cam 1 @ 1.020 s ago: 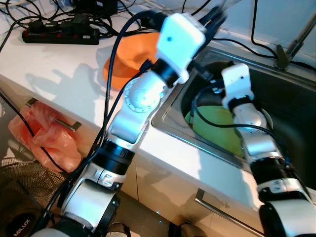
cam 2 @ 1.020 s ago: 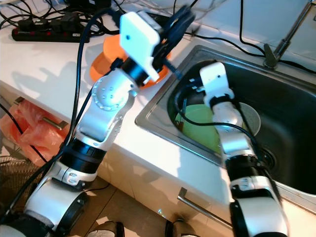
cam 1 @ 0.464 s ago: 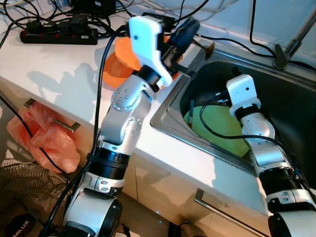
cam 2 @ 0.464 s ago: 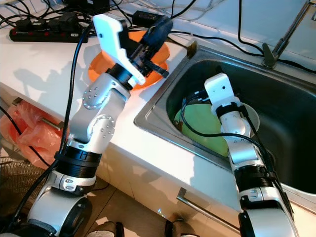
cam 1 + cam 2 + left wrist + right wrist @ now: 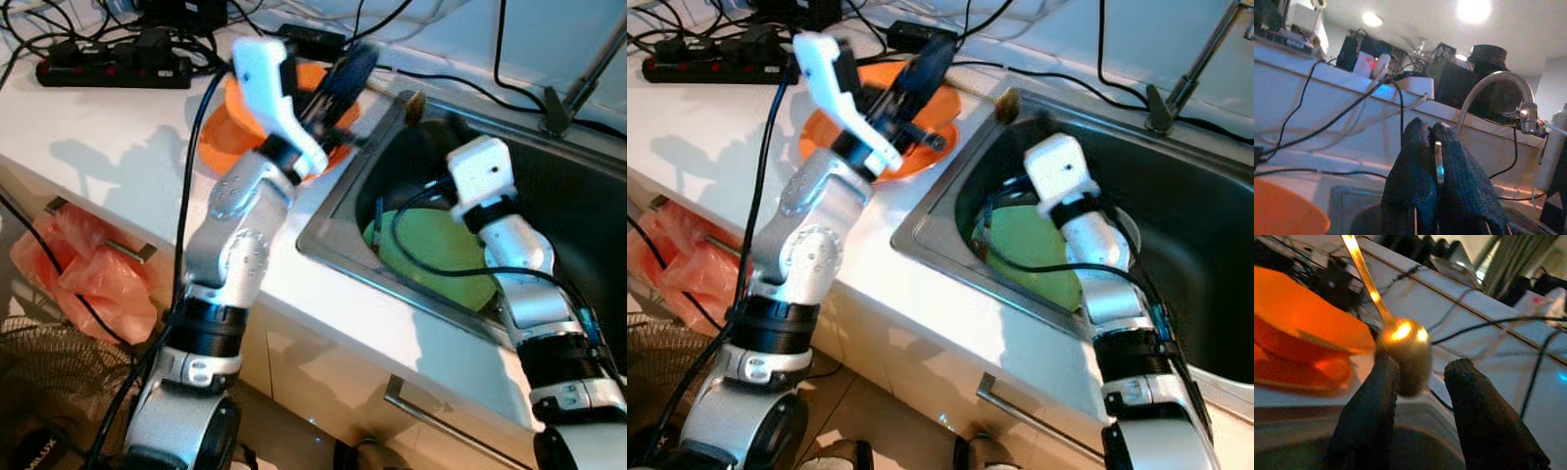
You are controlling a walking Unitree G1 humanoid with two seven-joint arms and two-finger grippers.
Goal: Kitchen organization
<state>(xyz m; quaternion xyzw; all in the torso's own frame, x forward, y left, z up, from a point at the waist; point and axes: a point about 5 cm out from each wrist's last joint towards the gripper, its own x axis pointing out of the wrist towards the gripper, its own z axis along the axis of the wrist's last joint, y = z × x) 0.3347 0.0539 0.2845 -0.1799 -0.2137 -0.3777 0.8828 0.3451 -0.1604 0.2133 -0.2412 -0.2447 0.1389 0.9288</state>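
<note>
Gold spoon (image 5: pixel 1400 350) lies at the sink's (image 5: pixel 950 201) back-left corner between my right gripper's (image 5: pixel 1420 382) parted fingers; my left gripper (image 5: pixel 345 70), pinched on a thin metal strip, has swung back over the orange plate (image 5: pixel 828 132).

My sink (image 5: pixel 343 211) is on my right, set into the counter (image 5: pixel 118 137). A plate (image 5: pixel 441 257) lies in the sink, near its front wall. My right arm reaches out above the sink, over the plate. A spoon (image 5: pixel 1400 345) is up by the sink's back left corner, close to my right claw (image 5: pixel 1420 382). The tap (image 5: pixel 578 93) stands behind the sink, far to the right. A bowl (image 5: pixel 823 132) sits on the counter, just left of the sink. My left claw (image 5: pixel 926 69) hangs above the bowl. A power strip (image 5: pixel 108 69) lies behind the bowl, at the back left of the counter. A bag (image 5: pixel 83 274) hangs below the counter's front edge, on my left.
</note>
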